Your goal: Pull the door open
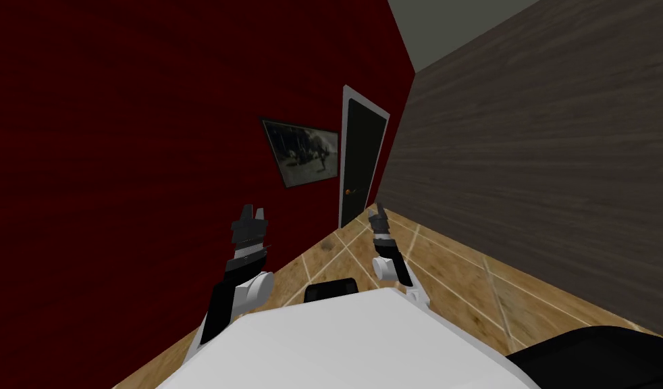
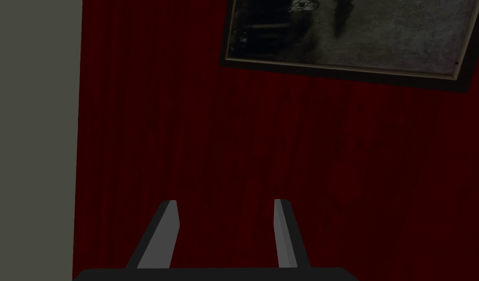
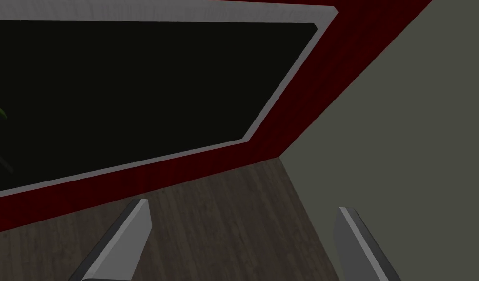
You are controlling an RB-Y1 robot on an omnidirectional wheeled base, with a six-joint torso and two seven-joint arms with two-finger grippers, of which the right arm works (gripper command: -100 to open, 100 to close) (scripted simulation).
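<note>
A dark door [image 1: 361, 159] in a light grey frame stands shut in the red wall at the far end of the passage, well ahead of both hands. A small round handle [image 1: 349, 192] sits low on its left side. My right gripper [image 1: 376, 215] is raised in front of the door's lower right corner and is open and empty. In the right wrist view the gripper [image 3: 243, 206] points at the door [image 3: 136, 88] and a corner of its frame [image 3: 263, 117], still far off. My left gripper [image 1: 250, 215] is raised near the red wall; its fingers [image 2: 168, 229] stand apart, empty.
The red wall [image 1: 121, 169] runs close along my left, with a framed picture [image 1: 308, 154] just left of the door. A dark wood-grain wall [image 1: 539, 148] closes the right side. Tiled floor [image 1: 445, 270] leads to the door. A dark object [image 1: 593, 358] lies at the bottom right.
</note>
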